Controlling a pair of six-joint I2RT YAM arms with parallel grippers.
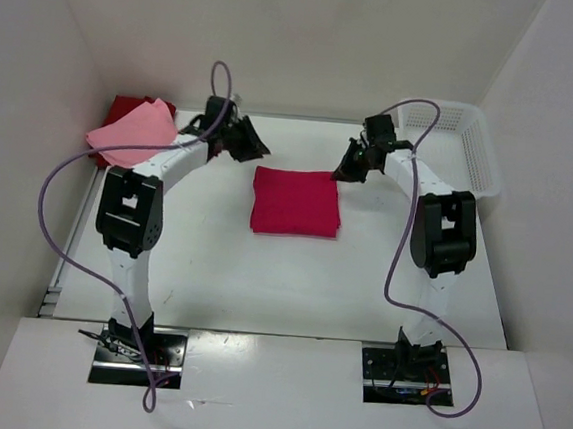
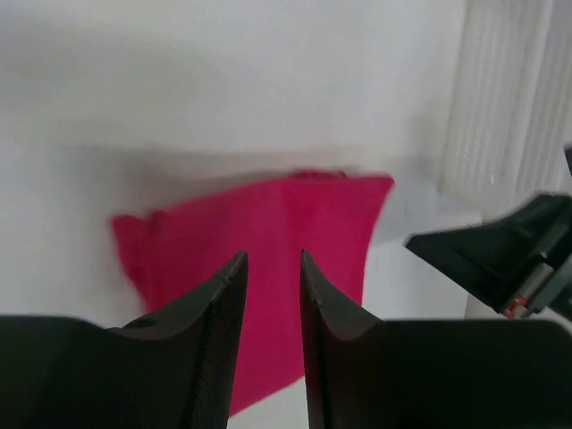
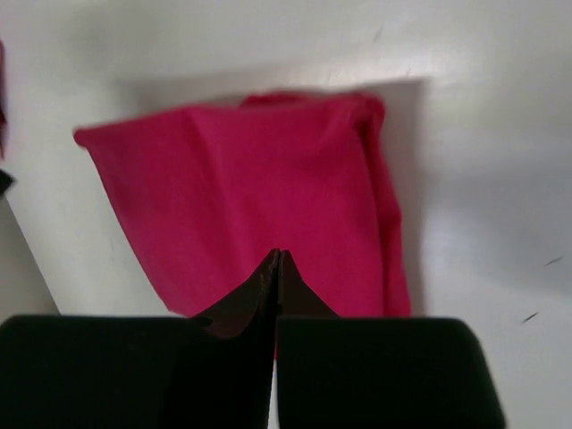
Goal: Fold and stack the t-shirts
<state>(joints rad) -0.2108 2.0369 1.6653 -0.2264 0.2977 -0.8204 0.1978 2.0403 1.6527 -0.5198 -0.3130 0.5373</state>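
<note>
The bright crimson-pink t-shirt (image 1: pixel 296 201) lies folded into a flat rectangle in the middle of the table; it also shows in the left wrist view (image 2: pixel 268 250) and the right wrist view (image 3: pixel 259 214). The light pink t-shirt (image 1: pixel 130 131) lies folded on the dark red t-shirt (image 1: pixel 127 108) at the far left corner. My left gripper (image 1: pixel 254 149) hovers above the table just left of the folded shirt's far edge, open with a narrow gap and empty (image 2: pixel 273 259). My right gripper (image 1: pixel 347 170) hovers above the shirt's far right corner, shut and empty (image 3: pixel 278 255).
A white plastic mesh basket (image 1: pixel 460 144) stands at the far right corner, beside the right arm. White walls close in the table at the back and both sides. Purple cables loop off both arms.
</note>
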